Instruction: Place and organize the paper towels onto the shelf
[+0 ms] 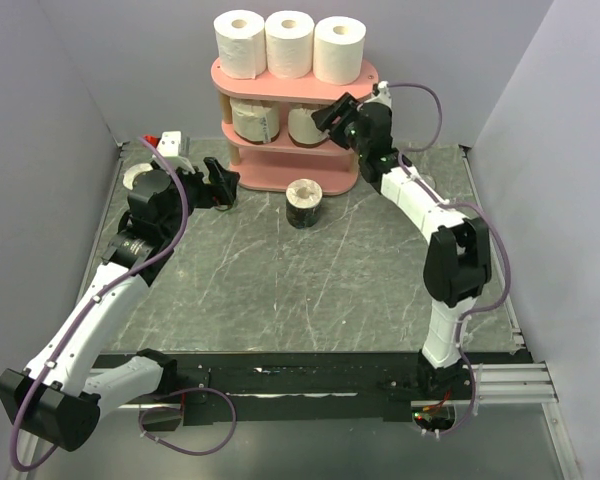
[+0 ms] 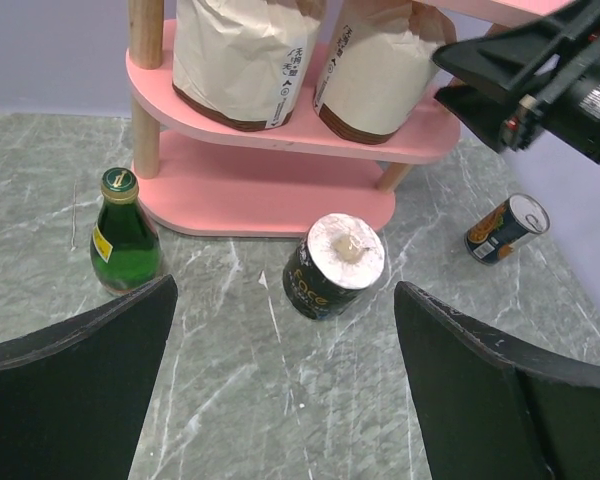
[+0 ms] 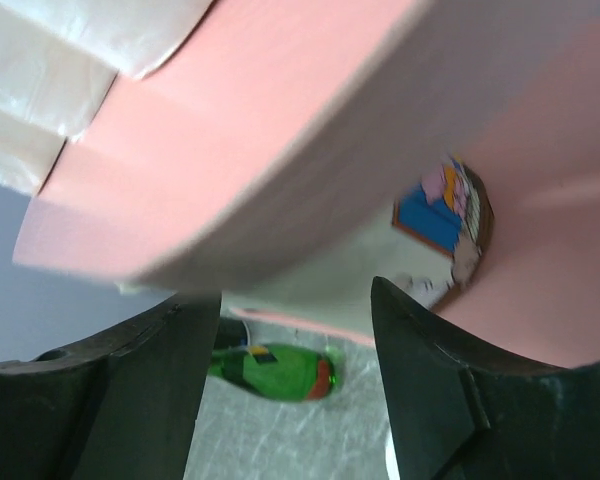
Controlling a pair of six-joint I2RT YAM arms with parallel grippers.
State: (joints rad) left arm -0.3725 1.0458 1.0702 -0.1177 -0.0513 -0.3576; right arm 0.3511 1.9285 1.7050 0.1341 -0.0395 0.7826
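Observation:
The pink shelf (image 1: 290, 178) stands at the back. Three white rolls (image 1: 289, 44) stand on its top board. Two cream rolls (image 2: 242, 60) stand on the middle board. A dark-banded roll (image 1: 303, 203) stands on the table in front of the shelf; it also shows in the left wrist view (image 2: 335, 265). My left gripper (image 1: 228, 187) is open and empty, left of that roll and apart from it. My right gripper (image 1: 325, 112) is open and empty at the right end of the middle tier, just under the top board (image 3: 280, 130).
A green bottle (image 2: 123, 235) stands left of the shelf's base. A small can (image 2: 507, 228) stands on the table to the right. A pale round thing (image 1: 137, 178) and a red-and-white object (image 1: 167, 143) sit behind my left arm. Grey walls close in both sides.

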